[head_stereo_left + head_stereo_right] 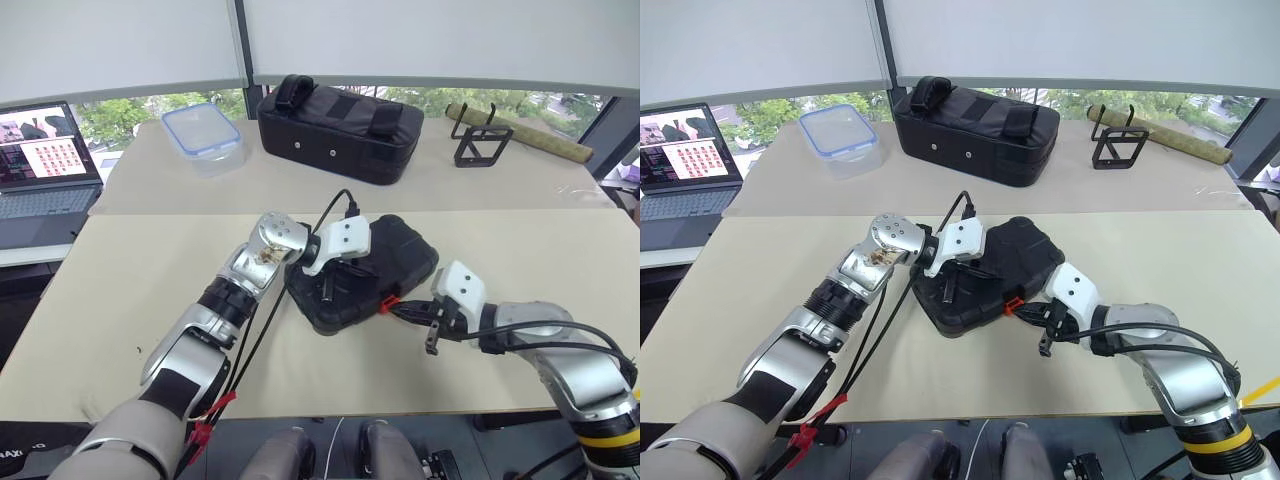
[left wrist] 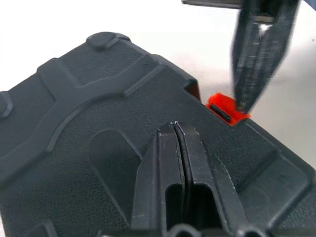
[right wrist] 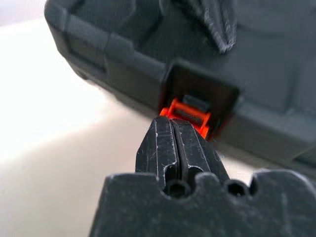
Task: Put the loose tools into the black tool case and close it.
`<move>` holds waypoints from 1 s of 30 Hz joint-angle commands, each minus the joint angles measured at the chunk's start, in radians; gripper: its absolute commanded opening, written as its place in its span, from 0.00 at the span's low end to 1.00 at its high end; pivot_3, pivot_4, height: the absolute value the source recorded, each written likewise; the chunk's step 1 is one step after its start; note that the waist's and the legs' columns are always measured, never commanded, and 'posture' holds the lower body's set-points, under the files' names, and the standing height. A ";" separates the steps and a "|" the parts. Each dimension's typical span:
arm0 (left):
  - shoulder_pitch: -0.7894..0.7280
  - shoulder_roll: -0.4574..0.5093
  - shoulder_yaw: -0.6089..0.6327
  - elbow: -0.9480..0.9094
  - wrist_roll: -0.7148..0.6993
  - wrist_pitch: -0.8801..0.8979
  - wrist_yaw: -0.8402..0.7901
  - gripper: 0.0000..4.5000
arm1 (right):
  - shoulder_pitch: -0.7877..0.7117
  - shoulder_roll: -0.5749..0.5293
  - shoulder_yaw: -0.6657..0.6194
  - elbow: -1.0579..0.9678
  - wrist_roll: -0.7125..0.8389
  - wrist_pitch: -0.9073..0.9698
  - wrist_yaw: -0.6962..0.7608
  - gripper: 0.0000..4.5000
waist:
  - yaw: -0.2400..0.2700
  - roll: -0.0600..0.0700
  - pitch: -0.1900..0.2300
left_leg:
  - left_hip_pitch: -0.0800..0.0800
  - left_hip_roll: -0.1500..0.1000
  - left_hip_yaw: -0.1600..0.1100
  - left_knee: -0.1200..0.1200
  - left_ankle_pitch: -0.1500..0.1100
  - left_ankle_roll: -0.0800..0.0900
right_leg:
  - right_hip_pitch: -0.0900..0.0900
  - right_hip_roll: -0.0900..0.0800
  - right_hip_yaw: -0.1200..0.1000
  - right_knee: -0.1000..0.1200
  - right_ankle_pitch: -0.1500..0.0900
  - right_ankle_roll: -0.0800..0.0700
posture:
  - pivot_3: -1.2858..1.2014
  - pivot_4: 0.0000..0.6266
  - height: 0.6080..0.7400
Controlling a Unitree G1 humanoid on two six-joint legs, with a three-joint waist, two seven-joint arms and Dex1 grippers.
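Observation:
The black tool case lies with its lid down in the middle of the table. My left gripper is shut, its tips resting on the lid near the front edge. My right gripper is shut as well, and its tips touch the orange latch on the case's front side. From the left wrist, the latch shows with the right gripper's fingers just above it. The loose tools are out of view.
A large black fabric bag stands at the back, with a clear blue-rimmed container to its left. An open laptop sits far left. At the back right stand a black wire stand and a rolled mat.

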 commanded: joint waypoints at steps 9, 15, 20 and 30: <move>0.030 0.012 -0.017 0.023 0.045 0.032 0.004 0.02 | 0.110 0.004 -0.040 -0.061 -0.005 0.010 -0.041 0.00 | 0.005 0.000 0.000 | 0.000 0.001 0.001 -0.001 0.000 0.000 | -0.001 0.000 0.000 0.000 0.000 0.000 | 0.52 0.24 0.82; 0.010 -0.004 -0.019 0.019 0.045 0.031 0.001 0.02 | 0.042 0.099 0.044 0.073 -0.090 -0.026 -0.117 0.00 | 0.006 0.000 0.000 | 0.000 0.000 0.001 0.000 0.000 0.000 | -0.001 0.000 0.000 0.000 0.000 0.000 | 0.52 0.24 0.82; 0.006 -0.010 -0.028 0.017 0.061 0.014 -0.005 0.02 | -0.007 0.164 0.064 0.143 -0.138 -0.088 -0.158 0.00 | 0.008 -0.001 -0.001 | 0.000 0.000 0.001 -0.001 0.000 0.000 | -0.001 0.002 0.000 0.000 0.000 0.000 | 0.52 0.24 0.82; 0.018 -0.002 -0.031 0.041 0.092 -0.044 -0.005 0.02 | 0.039 0.172 -0.070 -0.020 -0.016 -0.092 -0.120 0.00 | -0.001 -0.003 -0.002 | 0.000 0.000 0.001 -0.001 0.000 -0.001 | -0.002 0.003 0.001 0.001 0.000 0.000 | 0.52 0.24 0.82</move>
